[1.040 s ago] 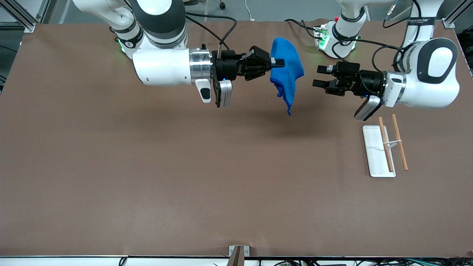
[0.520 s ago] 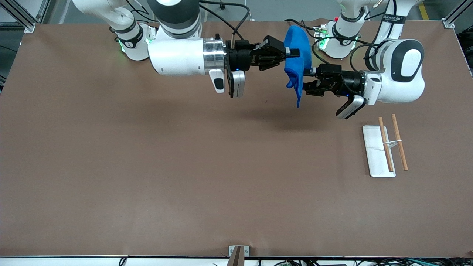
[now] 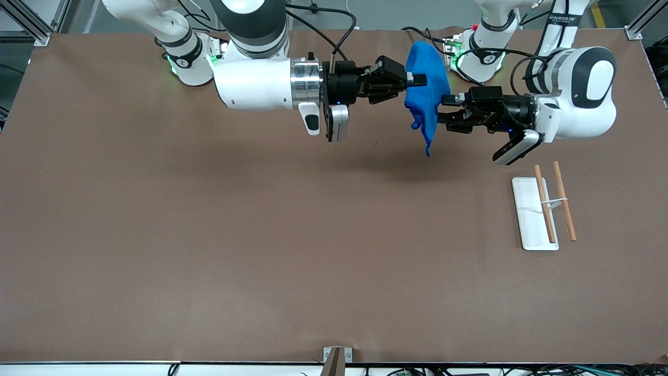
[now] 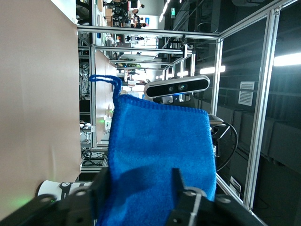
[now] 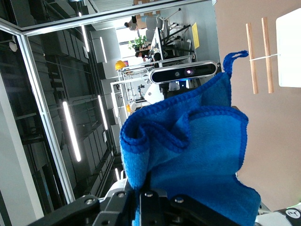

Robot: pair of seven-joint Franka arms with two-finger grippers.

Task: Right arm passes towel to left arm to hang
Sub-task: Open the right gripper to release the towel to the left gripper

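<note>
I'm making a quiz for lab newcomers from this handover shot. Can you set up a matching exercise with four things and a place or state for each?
Things:
1. towel
2. right claw
3. left claw
4. wooden rack

Descriptions:
A. on the table toward the left arm's end
B. hanging in the air between both claws
C. clamped on the towel's upper part
D. fingers spread either side of the towel

Pairs: 1-B, 2-C, 3-D, 4-A
</note>
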